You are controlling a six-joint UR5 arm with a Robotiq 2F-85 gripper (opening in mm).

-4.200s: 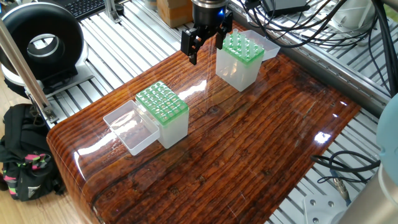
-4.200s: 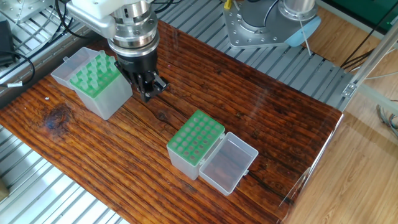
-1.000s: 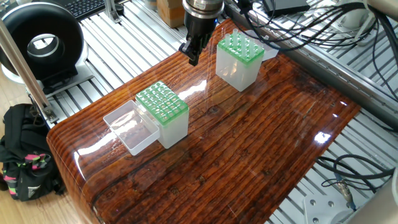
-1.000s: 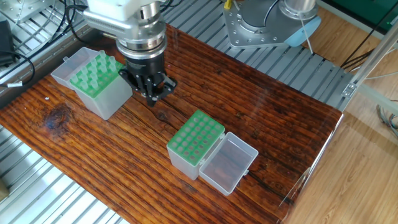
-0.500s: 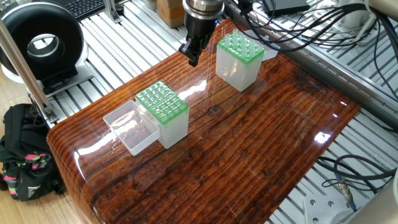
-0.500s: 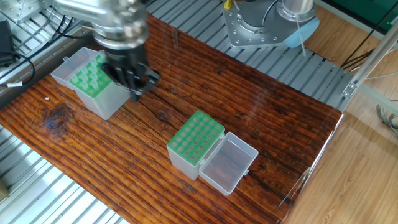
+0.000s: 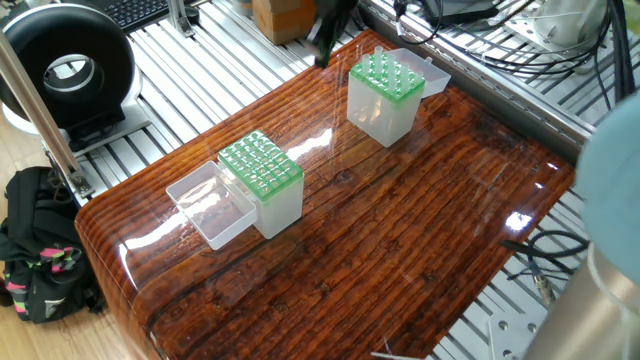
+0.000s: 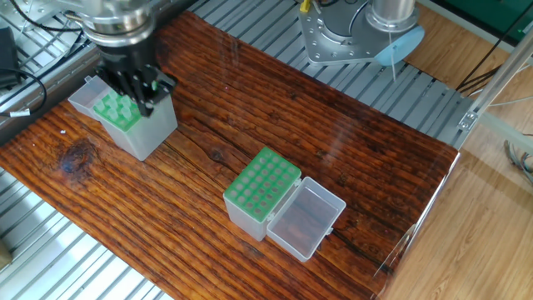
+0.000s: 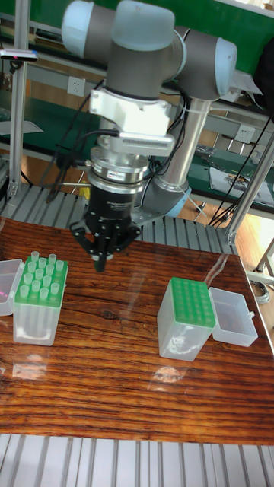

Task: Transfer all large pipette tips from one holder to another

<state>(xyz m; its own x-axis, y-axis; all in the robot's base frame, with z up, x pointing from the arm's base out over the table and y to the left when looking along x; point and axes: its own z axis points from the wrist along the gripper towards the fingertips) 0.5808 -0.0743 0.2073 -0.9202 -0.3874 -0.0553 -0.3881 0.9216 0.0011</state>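
Note:
The large pipette tips [image 8: 122, 105] stand upright in the green grid of a clear holder [image 8: 143, 133], which also shows at the back [image 7: 383, 108] and at the left [image 9: 36, 316]; the tips [image 9: 44, 275] poke above the grid. The second holder [image 8: 260, 190] has a green grid with bare holes and an open lid [image 8: 310, 217]. My gripper [image 9: 100, 262] hangs fingers down just beside the tip holder, slightly above its top. Its fingers meet at a point with nothing seen between them. In the other fixed view my gripper [image 8: 143, 90] overlaps the holder's far edge.
The second holder [image 7: 263, 180] sits near the table's front left with its lid [image 7: 208, 208] lying open beside it. A black ring device [image 7: 62, 70] stands off the table's left. Cables [image 7: 470, 45] run behind the table, and the arm's base [image 8: 358, 33] is mounted at the far side.
My gripper has travelled from the bare wood beside the tip holder toward that holder's far edge and risen a little. Both holders stay put.

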